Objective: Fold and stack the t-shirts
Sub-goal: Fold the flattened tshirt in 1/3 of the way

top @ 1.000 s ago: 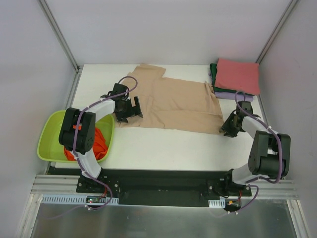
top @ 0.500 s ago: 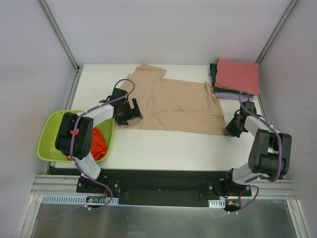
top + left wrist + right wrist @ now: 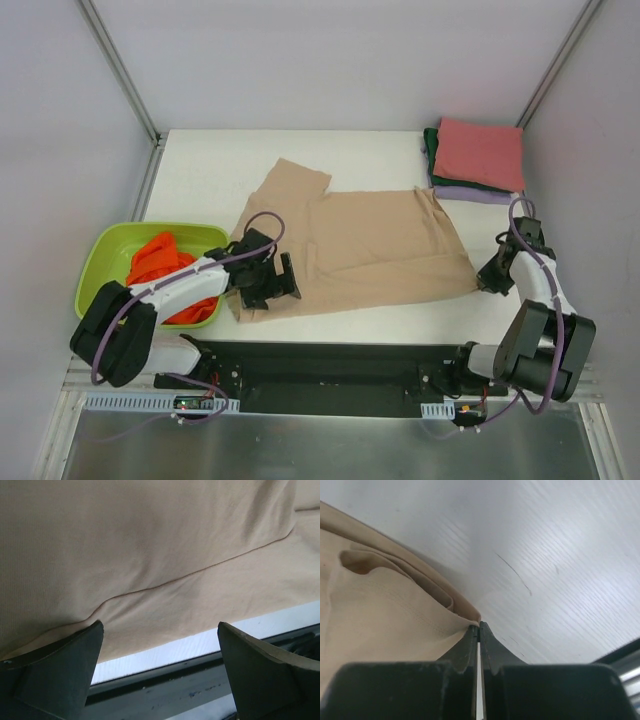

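Seen from above, the beige t-shirt (image 3: 370,250) lies spread out in the middle of the worktop (image 3: 200,170), with one sleeve pointing to 11 o'clock. The left fingers (image 3: 278,285) are at the shirt's 7 o'clock corner and the right fingers (image 3: 490,282) at its 4 o'clock corner. At 1 o'clock on the worktop stands a stack of folded shirts: the pinkish-red t-shirt (image 3: 482,152) on top, the dark green t-shirt (image 3: 431,150) under it, and the lavender t-shirt (image 3: 470,194) lowest. At 8 o'clock, beside the worktop, the lime-green basin (image 3: 102,268) holds the orange t-shirt (image 3: 158,265).

In the left wrist view, the left fingers (image 3: 60,680) are spread wide and grip nothing. The beige t-shirt (image 3: 150,555) lies between and beyond them, its hem near the worktop (image 3: 200,647) edge.

In the right wrist view, the right fingers (image 3: 470,645) are pressed together and pinch the hem corner of the beige t-shirt (image 3: 380,620). The cloth fills the 9 o'clock side, and the bare worktop (image 3: 545,555) lies toward 1 o'clock.
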Controlling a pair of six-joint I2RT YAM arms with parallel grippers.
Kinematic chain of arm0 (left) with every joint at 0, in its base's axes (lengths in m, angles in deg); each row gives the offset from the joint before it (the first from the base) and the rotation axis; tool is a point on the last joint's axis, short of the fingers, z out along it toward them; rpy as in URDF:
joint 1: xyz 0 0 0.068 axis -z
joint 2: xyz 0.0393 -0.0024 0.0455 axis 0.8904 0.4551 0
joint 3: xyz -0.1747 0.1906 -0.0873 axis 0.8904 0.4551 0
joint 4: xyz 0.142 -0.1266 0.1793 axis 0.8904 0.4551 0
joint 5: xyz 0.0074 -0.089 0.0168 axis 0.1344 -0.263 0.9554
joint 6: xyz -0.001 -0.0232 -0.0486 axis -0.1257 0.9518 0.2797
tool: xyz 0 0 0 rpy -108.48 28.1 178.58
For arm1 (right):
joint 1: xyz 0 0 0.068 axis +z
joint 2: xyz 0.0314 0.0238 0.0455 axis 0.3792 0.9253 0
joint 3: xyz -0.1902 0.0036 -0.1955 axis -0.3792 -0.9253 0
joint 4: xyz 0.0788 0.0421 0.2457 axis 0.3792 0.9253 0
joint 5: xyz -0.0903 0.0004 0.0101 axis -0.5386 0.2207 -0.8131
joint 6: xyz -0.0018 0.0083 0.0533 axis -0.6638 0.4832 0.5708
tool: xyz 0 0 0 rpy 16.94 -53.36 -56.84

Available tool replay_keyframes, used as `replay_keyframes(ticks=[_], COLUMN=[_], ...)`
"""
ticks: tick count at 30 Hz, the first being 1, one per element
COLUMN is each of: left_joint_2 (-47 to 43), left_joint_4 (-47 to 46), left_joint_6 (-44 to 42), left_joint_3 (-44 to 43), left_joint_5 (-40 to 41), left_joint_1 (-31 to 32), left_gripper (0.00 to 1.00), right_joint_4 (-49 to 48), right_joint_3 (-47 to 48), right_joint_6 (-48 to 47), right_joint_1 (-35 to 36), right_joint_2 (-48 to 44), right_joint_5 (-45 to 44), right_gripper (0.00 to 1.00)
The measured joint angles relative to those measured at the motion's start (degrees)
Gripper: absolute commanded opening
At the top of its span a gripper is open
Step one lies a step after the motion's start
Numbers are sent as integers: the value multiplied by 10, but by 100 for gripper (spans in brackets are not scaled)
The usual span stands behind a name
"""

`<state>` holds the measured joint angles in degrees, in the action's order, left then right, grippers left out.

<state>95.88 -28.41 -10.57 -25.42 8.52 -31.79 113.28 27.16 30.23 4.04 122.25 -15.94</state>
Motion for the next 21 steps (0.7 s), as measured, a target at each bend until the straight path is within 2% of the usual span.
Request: replay_keyframes(ticks=[6, 10, 12, 14, 15, 19, 21], left_joint_2=[-92, -145, -160, -162, -160, -151, -150], left_joint_4=[96, 152, 167, 177, 183, 200, 204], left_joint_6=[57, 78, 83, 85, 84, 81, 75], left_joint_3=[49, 60, 60, 58, 54, 26, 7], left_joint_5=[4, 27, 44, 54, 59, 77, 79], left_joint_1=[83, 87, 86, 86, 87, 87, 87], left_gripper=[99, 99, 99, 99, 99, 99, 99], right_joint_4=[61, 90, 107, 123, 127, 155, 165], right_joint_3=[-9, -39, -52, -61, -63, -66, -65], right_joint_6=[7, 22, 33, 43, 44, 50, 54], right_joint_1=[-12, -12, -13, -14, -14, -15, -16], right_joint_2=[-64, -117, -143, -168, -179, -239, -265], right_joint_5=[-50, -81, -98, -110, -114, -130, -132], right_gripper=[3, 6, 15, 17, 25, 74, 80])
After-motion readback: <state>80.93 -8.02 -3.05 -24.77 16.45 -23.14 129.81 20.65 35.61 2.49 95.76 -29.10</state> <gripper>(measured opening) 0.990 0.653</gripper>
